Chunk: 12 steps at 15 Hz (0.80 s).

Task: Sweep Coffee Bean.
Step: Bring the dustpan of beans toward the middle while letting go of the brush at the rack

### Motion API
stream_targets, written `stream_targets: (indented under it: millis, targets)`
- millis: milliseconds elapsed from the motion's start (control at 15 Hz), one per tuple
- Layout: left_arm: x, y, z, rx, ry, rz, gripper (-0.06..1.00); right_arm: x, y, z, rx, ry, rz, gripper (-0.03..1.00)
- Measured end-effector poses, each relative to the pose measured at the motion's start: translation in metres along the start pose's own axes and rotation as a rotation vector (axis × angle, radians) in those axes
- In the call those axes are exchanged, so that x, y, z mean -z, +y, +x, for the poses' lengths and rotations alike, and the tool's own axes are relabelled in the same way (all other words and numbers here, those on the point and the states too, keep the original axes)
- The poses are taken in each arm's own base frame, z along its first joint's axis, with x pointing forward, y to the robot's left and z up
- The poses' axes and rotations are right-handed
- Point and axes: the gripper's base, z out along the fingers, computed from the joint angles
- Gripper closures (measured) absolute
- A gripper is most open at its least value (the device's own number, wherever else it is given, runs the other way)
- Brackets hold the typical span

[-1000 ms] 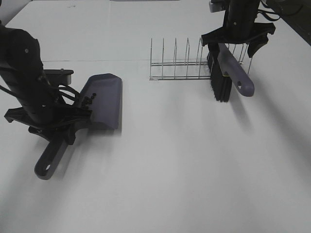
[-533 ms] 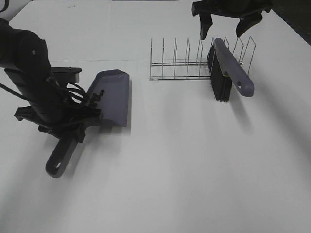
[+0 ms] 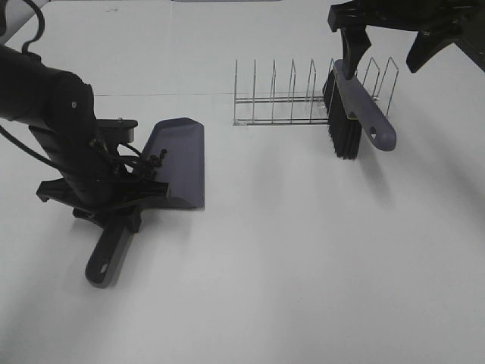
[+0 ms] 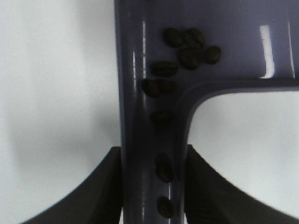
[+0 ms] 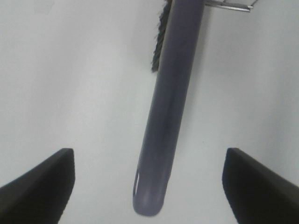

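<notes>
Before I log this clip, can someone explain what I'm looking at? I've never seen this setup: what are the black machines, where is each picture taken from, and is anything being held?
It is a robot with two black arms, each ending in a pinching hand. The wide picture comes from a camera mounted high over a white table. The other two pictures come from small cameras on the wrists, each looking along its own hand.

The left hand is clamped on the handle of a grey-purple dustpan. Dark coffee beans lie in the pan and along its handle.

The right hand is open and hovers above the handle of a brush without touching it. The brush stands bristles down at the right end of a wire rack.
</notes>
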Motion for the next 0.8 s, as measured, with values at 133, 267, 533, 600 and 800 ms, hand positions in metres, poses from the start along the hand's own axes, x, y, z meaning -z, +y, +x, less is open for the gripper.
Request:
stream_targets:
  millis: [133,267,533,600,800]
  targets:
    - [-0.005,0.000,-0.001,0.001,-0.001,0.000,0.59,0.011,-0.003,0.022,-0.015,0.016,-0.005,0.21]
    - [-0.005,-0.001,-0.001,0.010,-0.005,0.008,0.59,0.023,-0.006,0.045,-0.019,0.003,-0.016,0.21]
    - [-0.005,-0.003,-0.002,0.043,-0.007,0.032,0.43,0.040,-0.012,0.086,-0.028,-0.044,-0.027,0.21]
    - [-0.004,-0.004,-0.002,0.041,-0.009,0.034,0.33,0.042,-0.014,0.099,-0.030,-0.051,-0.028,0.21]
    - [0.013,-0.004,-0.002,0.031,-0.023,0.036,0.24,0.051,-0.019,0.134,-0.030,-0.068,-0.031,0.21]
